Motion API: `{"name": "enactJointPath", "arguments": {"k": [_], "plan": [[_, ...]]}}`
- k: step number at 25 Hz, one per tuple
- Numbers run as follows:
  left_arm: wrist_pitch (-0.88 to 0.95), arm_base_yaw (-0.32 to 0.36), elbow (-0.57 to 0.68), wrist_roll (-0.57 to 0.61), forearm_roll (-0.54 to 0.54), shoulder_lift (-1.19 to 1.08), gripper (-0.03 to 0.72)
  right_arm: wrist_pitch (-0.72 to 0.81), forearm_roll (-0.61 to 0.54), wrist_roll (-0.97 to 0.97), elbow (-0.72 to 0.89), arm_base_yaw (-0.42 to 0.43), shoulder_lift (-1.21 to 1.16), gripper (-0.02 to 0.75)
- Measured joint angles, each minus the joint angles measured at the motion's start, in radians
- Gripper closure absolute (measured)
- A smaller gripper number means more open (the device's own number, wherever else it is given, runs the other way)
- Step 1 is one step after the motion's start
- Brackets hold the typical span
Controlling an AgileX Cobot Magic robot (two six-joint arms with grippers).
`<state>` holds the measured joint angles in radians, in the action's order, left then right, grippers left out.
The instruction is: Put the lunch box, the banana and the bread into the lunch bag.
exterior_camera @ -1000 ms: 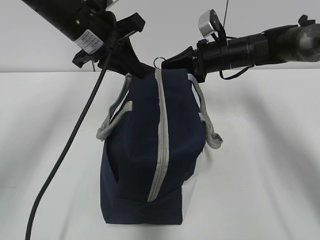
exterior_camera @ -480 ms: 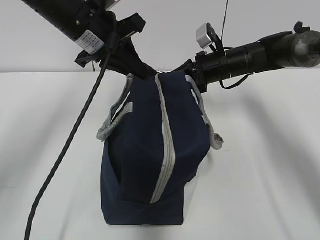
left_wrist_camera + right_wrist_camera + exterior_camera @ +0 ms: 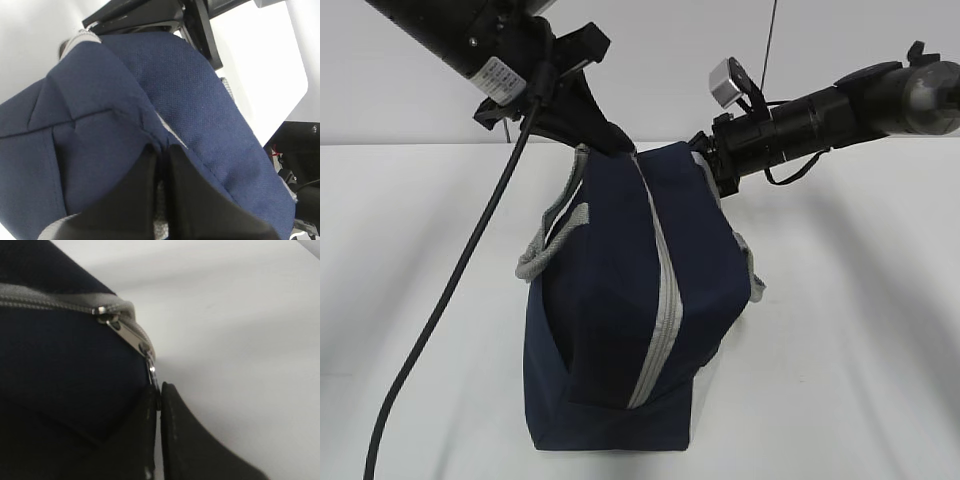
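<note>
The lunch bag (image 3: 620,300) stands upright on the white desk (image 3: 860,350), its narrow end toward the exterior camera. It is navy-blue fabric with a grey zipper (image 3: 663,300) running from the top ridge down the end face to near the base; the zipper looks closed along this stretch. Grey strap handles (image 3: 548,235) droop on both sides, and a white panel (image 3: 698,400) shows at the lower right edge. The upper part leans slightly right. In the right wrist view the metal zipper pull (image 3: 131,338) sits at the end of the grey tape. The lunch box, banana and bread are out of sight.
</note>
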<state>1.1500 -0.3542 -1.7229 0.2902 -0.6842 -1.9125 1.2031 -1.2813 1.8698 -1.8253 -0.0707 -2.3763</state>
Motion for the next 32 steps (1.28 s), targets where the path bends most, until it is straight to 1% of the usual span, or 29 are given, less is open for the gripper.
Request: {"name": "enactJointPath", "arguments": {"k": [8, 12, 14, 16, 18, 20, 21, 23, 25, 28, 32], "plan": [[0.000, 0.000, 0.000, 0.002, -0.001, 0.000, 0.666, 0.006, 0.005, -0.033, 0.000, 0.000, 0.000, 0.738], [0.002, 0.000, 0.000, 0.002, -0.002, 0.001, 0.666, 0.006, -0.026, -0.042, 0.000, 0.000, 0.000, 0.734], [0.004, 0.000, 0.000, 0.003, -0.003, 0.002, 0.657, 0.001, -0.041, -0.044, 0.000, 0.000, 0.000, 0.690], [0.004, 0.000, 0.000, 0.003, -0.010, 0.005, 0.614, -0.008, -0.055, -0.061, 0.000, 0.000, -0.001, 0.585], [0.001, 0.000, 0.000, 0.003, -0.012, 0.012, 0.538, -0.012, -0.061, -0.082, 0.000, 0.002, -0.003, 0.474], [0.001, 0.000, 0.000, 0.004, -0.015, 0.016, 0.445, -0.014, -0.066, -0.091, 0.000, 0.002, -0.005, 0.400], [0.001, 0.000, 0.000, 0.004, -0.015, 0.017, 0.413, -0.014, -0.066, -0.091, 0.000, 0.004, -0.007, 0.356], [0.004, 0.000, 0.000, 0.006, -0.014, 0.018, 0.363, -0.014, -0.066, -0.096, -0.004, 0.012, -0.007, 0.333], [0.009, 0.003, 0.000, 0.006, -0.012, 0.019, 0.341, -0.014, -0.066, -0.120, -0.015, 0.023, -0.007, 0.323], [0.010, 0.013, 0.000, 0.006, -0.005, 0.026, 0.329, -0.014, -0.074, -0.194, -0.022, 0.068, 0.002, 0.316], [-0.025, 0.021, 0.000, 0.006, 0.032, 0.079, 0.325, -0.014, -0.080, -0.324, -0.022, 0.119, 0.035, 0.316]]}}
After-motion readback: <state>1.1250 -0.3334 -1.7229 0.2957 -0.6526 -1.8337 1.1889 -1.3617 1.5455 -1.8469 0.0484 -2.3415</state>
